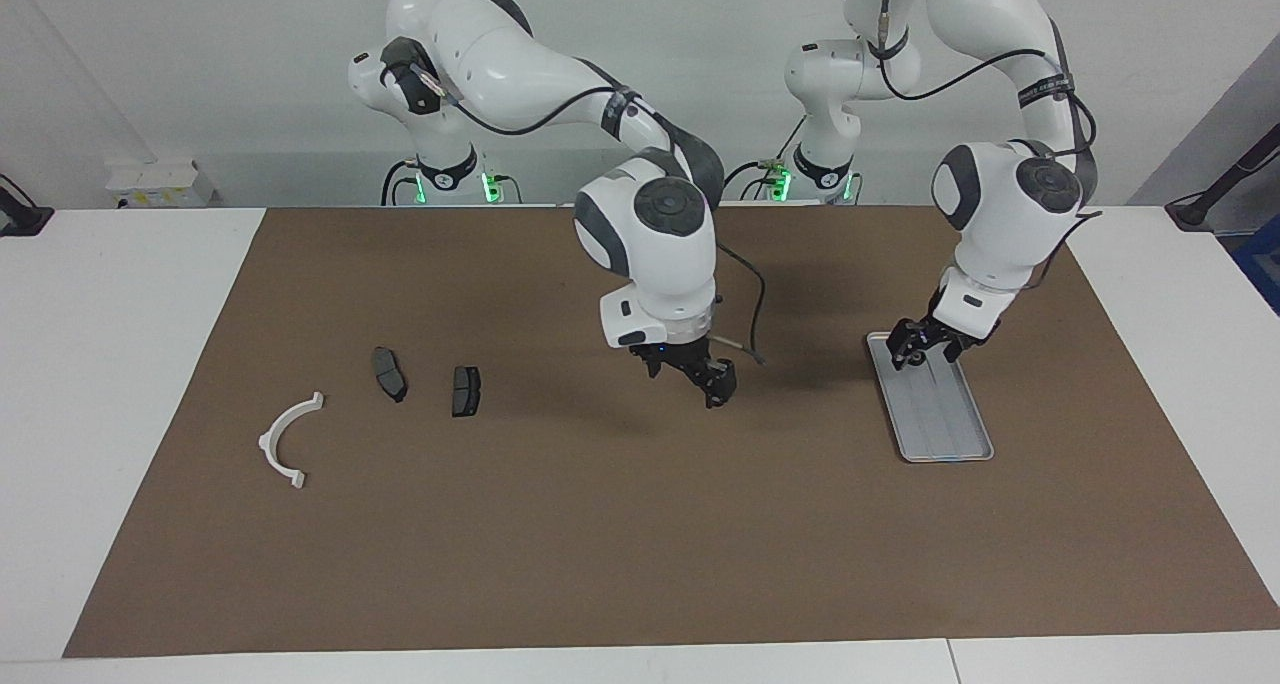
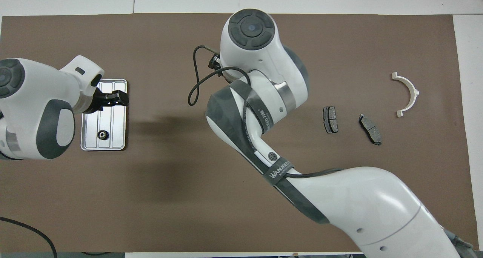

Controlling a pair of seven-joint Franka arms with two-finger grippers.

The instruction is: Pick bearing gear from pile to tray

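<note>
1. i see the flat silver-grey rectangular metal tray (image 2: pixel 121 111) lying on the brown mat (image 1: pixel 600 544) toward the left arm's end of the table.
2. the small black round bearing gear (image 2: pixel 102 135) rests inside the tray, at the end of it nearer to the robots.
3. the left gripper (image 2: pixel 117 98) hangs over the tray's other end, apart from the gear. its claw is spread.
4. the right gripper (image 1: pixel 700 375) hangs over bare mat near the middle of the table, between the tray and the pile. its claw looks spread, with nothing between the tips.
5. the pile lies toward the right arm's end of the table: two dark grey brake-pad-shaped plates (image 1: pixel 389 373) (image 1: pixel 465 390) side by side, and a white half-ring bracket (image 1: pixel 288 440) near them, closer still to that end of the table.
6. none of these parts touches another.
</note>
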